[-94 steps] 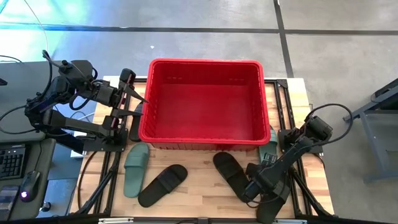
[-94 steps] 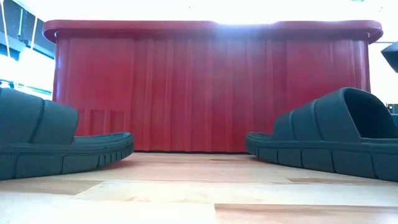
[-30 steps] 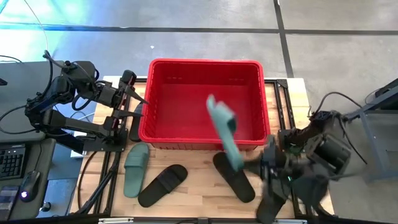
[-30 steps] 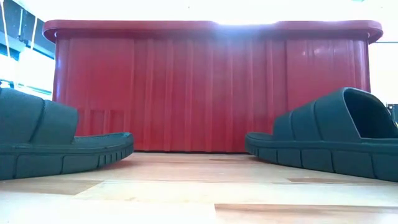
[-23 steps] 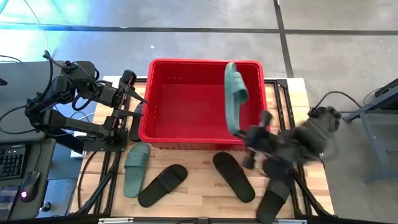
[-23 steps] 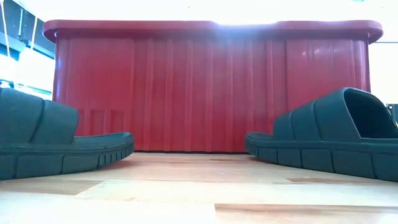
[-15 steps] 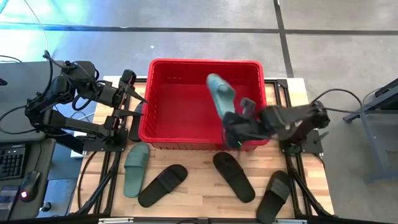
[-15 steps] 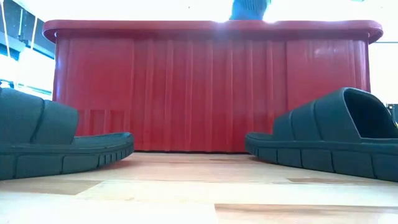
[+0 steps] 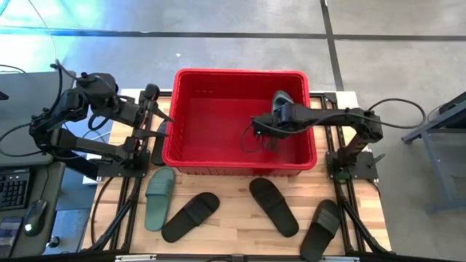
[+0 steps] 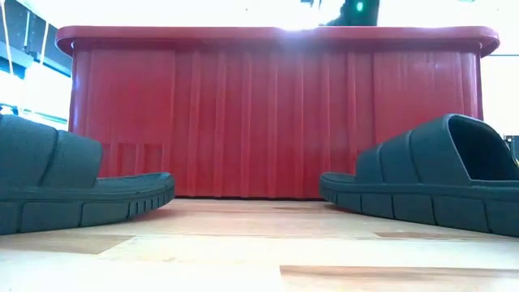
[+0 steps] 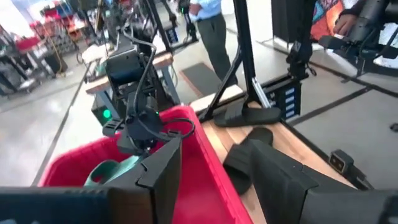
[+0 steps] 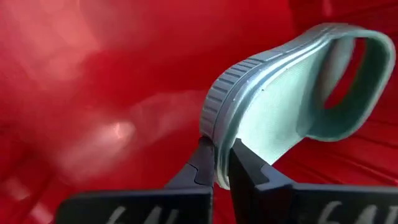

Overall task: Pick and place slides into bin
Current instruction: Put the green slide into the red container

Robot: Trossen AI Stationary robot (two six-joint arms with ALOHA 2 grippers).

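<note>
A sage-green slide [image 12: 292, 81] hangs inside the red bin [image 9: 240, 73] near its right wall, with my right gripper [image 9: 256, 129] shut on it. It also shows as the green slide [image 9: 282, 102] in the high view. The arm reaches in over the bin's right rim. My left gripper [image 9: 162, 109] stands open and holds nothing beside the bin's left wall. On the table in front of the bin lie another green slide [image 9: 159, 198] and three black slides: one [image 9: 191, 216], a second [image 9: 274, 206], a third [image 9: 320, 229], all on their soles. My right gripper pinches the green slide's sole edge [image 12: 219, 146] between its two fingers, at the end farthest from the strap [image 12: 348, 81]. One finger lies on the footbed, the other on the ribbed underside. The slide juts out beyond the fingers over the bin's floor; whether it touches the floor I cannot tell.
The bin fills the middle and far part of the wooden table [image 9: 233, 233]. The arms' black frames stand left and right of it. In the low view two dark slides [image 10: 73, 182] [image 10: 430, 182] lie before the bin's near wall [image 10: 268, 113]. A person stands in the room beyond.
My right gripper, having closed on the green slide, has swung from above the table's near right part toward the far edge and the left, over the bin's near wall and down into the bin. The slide has gone from the table by the bin's near right corner to inside the bin.
</note>
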